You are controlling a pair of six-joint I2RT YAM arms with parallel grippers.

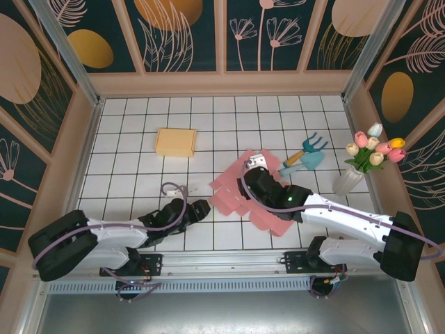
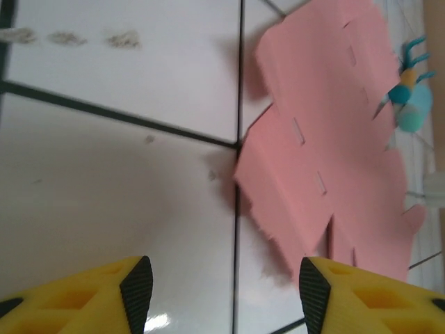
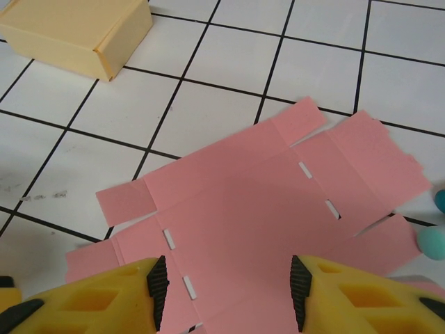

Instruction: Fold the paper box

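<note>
The paper box is a flat pink cut-out sheet (image 1: 268, 217) lying unfolded on the white tiled table, with slots and flaps showing (image 3: 264, 202). My right gripper (image 1: 249, 182) hovers over the middle of the sheet, its yellow fingers (image 3: 118, 296) spread open and nothing between them (image 3: 226, 292). My left gripper (image 1: 200, 209) lies low at the sheet's left edge, open (image 2: 226, 292). Its right finger (image 2: 348, 296) sits just beside the pink sheet's (image 2: 334, 132) ragged near edge, with bare tile between the pads.
A folded yellow box (image 1: 175, 142) (image 3: 76, 31) rests at the back left. Teal toy garden tools (image 1: 306, 156) (image 2: 410, 90) lie just right of the sheet. A vase of tulips (image 1: 361, 167) stands by the right wall. Panelled walls enclose the table.
</note>
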